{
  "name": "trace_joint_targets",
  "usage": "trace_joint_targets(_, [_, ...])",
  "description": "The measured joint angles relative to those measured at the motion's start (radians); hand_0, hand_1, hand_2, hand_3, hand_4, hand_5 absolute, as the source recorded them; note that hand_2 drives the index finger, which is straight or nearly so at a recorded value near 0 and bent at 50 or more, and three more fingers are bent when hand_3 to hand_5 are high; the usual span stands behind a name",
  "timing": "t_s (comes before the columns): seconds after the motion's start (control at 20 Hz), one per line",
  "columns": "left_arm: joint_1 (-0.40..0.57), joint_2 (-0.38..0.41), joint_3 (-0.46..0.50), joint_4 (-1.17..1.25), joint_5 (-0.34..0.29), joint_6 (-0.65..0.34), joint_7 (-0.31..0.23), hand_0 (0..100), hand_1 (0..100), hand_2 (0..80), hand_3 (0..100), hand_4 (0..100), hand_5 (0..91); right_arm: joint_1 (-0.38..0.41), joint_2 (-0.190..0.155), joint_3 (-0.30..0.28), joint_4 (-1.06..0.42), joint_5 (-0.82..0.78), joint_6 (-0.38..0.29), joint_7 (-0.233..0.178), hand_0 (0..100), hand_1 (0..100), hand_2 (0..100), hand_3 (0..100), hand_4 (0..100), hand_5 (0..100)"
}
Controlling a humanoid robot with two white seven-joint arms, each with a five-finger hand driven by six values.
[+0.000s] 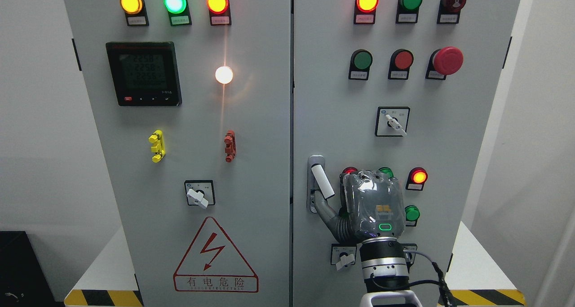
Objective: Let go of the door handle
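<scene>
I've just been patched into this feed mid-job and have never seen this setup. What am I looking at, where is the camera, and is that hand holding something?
The single picture comes from the camera on the humanoid robot's head, facing a grey two-door electrical cabinet with coloured lamps, buttons and rotary switches. The grey fingered right hand, on an arm rising from the bottom edge right of the middle, is raised against the right door. Its thumb reaches to the silver door handle with a white lever; the other fingers are hidden behind the hand, so a grip cannot be confirmed. The left hand is out of view.
</scene>
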Motion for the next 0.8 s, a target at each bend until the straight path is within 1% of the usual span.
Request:
trace_joint_targets(0.3, [0.000, 0.000, 0.000, 0.000, 0.000, 0.000, 0.000, 12, 56, 0.0, 0, 0, 0.0, 0.000, 0.000, -0.001, -0.003, 0.004, 0.023, -0.001, 42, 43, 93, 100, 100, 100])
trace_joint_targets(0.8, [0.000, 0.000, 0.000, 0.000, 0.000, 0.000, 0.000, 12, 56, 0.0, 0, 0, 0.0, -0.001, -0.001, -0.001, -0.005, 0.005, 0.026, -0.002, 42, 43, 93, 100, 100, 100])
